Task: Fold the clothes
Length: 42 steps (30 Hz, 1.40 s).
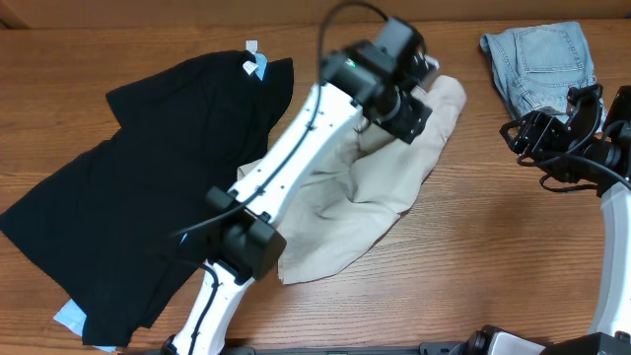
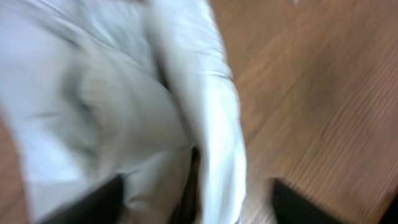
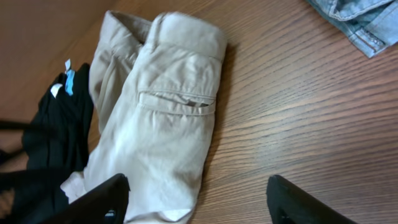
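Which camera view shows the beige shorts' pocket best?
The right wrist view: the pocket is sharp and unobstructed. Overhead, the left arm overlaps the shorts and no pocket shows; left wrist shows only blurred cloth.

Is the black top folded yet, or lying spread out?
Spread out: the black top lies open and wide in the overhead view, neck label exposed, no tidy fold visible.

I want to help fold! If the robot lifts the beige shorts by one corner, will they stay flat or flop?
Probably flop: the beige shorts lie in soft creases and rumples. Pushed, they would likely bunch up rather than slide across the wooden table. Thin cloth, so probably light.
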Each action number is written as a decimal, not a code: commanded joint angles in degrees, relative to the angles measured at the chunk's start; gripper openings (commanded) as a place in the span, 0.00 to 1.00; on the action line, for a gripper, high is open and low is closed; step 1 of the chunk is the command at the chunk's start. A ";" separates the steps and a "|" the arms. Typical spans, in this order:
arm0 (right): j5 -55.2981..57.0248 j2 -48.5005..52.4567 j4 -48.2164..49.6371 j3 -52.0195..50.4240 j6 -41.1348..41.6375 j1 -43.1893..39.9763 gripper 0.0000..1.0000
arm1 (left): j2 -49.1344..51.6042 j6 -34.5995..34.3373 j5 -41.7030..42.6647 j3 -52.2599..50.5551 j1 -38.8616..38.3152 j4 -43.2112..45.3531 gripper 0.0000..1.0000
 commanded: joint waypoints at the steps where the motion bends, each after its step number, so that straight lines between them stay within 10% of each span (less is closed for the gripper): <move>1: -0.70 -0.20 -0.20 1.51 0.00 -0.20 0.76 | -0.46 1.22 -3.23 5.09 5.51 -4.09 1.00; 15: -0.66 -0.13 -0.81 1.46 0.00 -0.13 0.80 | 0.96 3.19 -18.51 -5.25 27.98 -15.74 1.00; 27: 1.27 -0.13 -0.81 1.44 -0.02 -0.15 0.82 | 0.96 13.84 -13.55 -24.59 30.12 -1.90 0.92; 42: 1.27 -0.13 -1.84 1.44 0.00 -0.13 0.82 | 1.01 14.05 -26.77 -40.09 30.82 21.44 0.96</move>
